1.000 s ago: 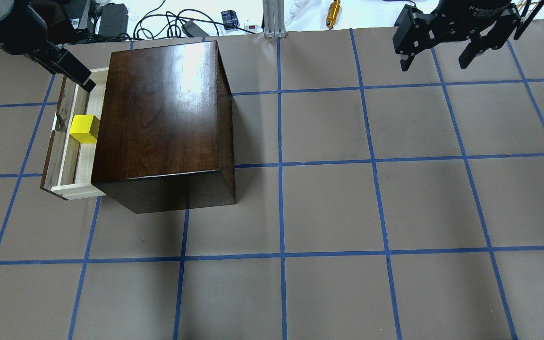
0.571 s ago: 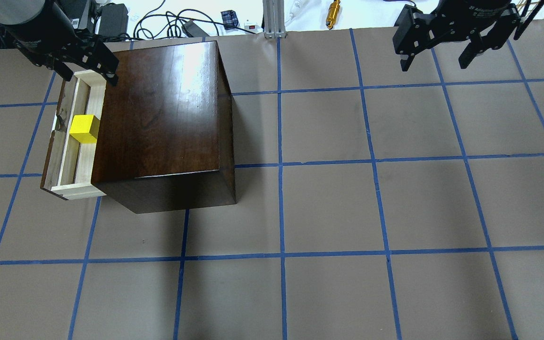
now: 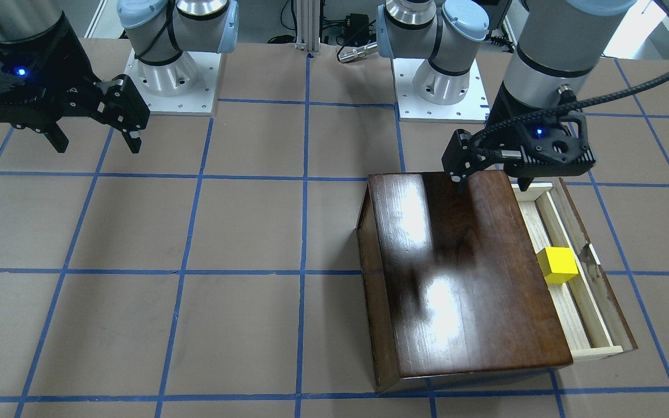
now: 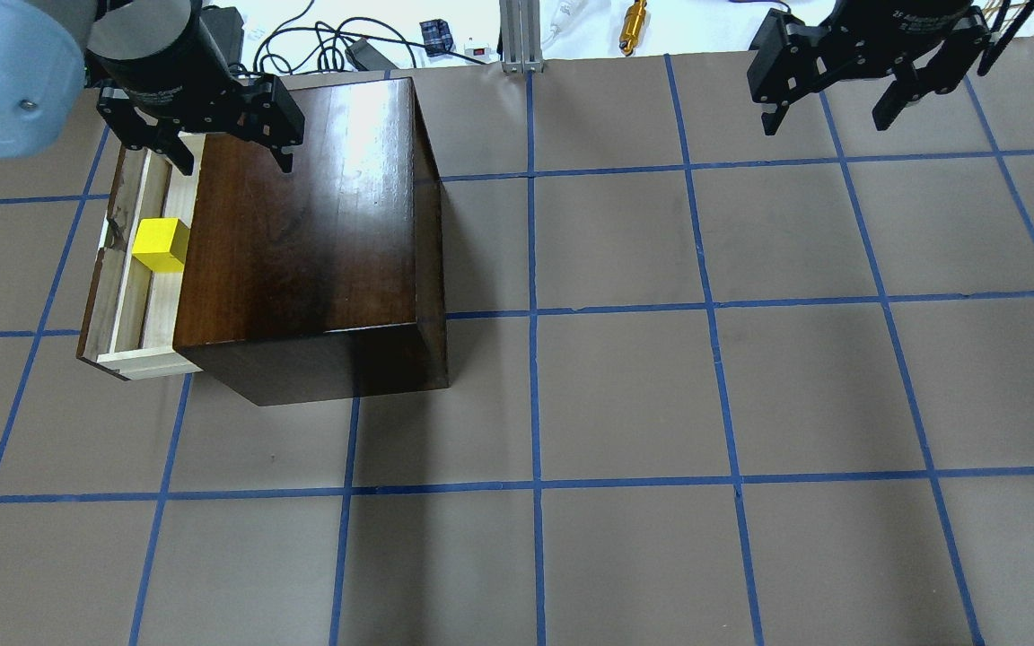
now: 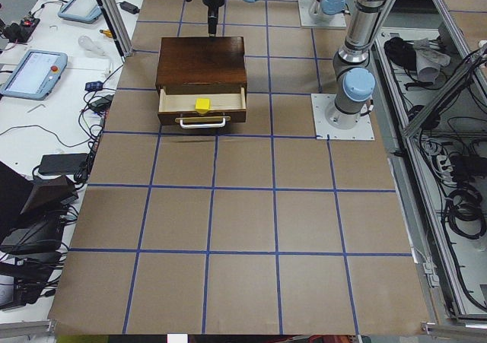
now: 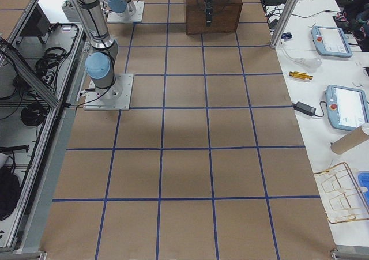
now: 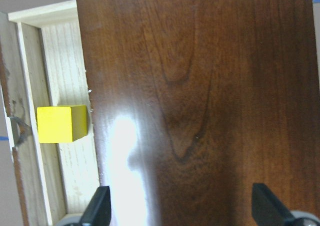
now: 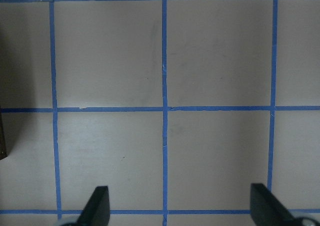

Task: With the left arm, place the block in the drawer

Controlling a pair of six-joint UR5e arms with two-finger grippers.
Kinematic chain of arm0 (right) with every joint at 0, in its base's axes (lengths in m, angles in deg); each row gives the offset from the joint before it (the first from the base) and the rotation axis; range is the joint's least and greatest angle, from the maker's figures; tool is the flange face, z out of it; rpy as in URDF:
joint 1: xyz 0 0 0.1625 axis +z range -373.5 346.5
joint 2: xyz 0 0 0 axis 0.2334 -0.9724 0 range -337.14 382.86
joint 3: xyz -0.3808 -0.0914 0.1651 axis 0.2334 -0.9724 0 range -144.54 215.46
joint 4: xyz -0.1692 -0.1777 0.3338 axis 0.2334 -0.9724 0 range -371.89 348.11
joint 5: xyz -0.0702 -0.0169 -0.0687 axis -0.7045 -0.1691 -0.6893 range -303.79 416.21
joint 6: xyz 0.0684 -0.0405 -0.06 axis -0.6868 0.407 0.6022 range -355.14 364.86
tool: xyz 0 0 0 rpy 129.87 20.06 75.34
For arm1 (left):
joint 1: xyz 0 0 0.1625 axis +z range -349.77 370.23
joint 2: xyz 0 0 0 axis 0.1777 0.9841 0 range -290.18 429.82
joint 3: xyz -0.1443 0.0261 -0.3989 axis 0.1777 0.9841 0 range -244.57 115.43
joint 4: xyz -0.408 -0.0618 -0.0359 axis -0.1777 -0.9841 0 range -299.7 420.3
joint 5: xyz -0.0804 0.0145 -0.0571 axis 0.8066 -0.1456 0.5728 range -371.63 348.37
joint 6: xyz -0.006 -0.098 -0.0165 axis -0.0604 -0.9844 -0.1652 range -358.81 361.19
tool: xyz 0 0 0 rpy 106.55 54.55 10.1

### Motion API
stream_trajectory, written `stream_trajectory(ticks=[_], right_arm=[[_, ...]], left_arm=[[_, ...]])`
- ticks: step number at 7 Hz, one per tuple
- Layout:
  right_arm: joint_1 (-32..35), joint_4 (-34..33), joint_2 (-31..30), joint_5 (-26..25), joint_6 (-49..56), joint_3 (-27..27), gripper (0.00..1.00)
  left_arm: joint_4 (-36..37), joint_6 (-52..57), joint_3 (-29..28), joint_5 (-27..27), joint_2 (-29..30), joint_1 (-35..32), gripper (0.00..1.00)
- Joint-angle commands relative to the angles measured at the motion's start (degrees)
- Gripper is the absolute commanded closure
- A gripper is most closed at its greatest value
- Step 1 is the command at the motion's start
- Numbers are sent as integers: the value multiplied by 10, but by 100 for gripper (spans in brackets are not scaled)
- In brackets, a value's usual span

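The yellow block (image 4: 161, 244) lies inside the open drawer (image 4: 118, 301), against the box front; it also shows in the front view (image 3: 557, 265) and the left wrist view (image 7: 61, 124). The drawer (image 3: 593, 290) is pulled out of the dark-brown box (image 4: 302, 215). My left gripper (image 4: 234, 163) is open and empty. It hovers over the far edge of the box top, away from the block, and also shows in the front view (image 3: 491, 186). My right gripper (image 4: 824, 124) is open and empty above bare table at the far right.
Cables, a gold part (image 4: 634, 25) and an aluminium post (image 4: 521, 36) lie beyond the table's far edge. The two arm bases (image 3: 172, 75) stand on white plates. The brown table has a blue tape grid (image 4: 535, 404).
My left gripper has moved right, from over the drawer's far end to above the box's far edge, and has turned. The block stays in the drawer. The right arm has not moved.
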Motion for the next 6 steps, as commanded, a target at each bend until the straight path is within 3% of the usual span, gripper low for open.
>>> stream_trajectory(ticks=[1,4,6], right_arm=[[1,0,0,-1,0,0,0],[1,0,1,-1,0,0,0],[1,0,0,-1,0,0,0]], left_arm=[[-27,-19,2,18,-22,-5,0],[-57,5,-5,31,-36,-2,0],[-57,84,-5,33,-44,-2,0]])
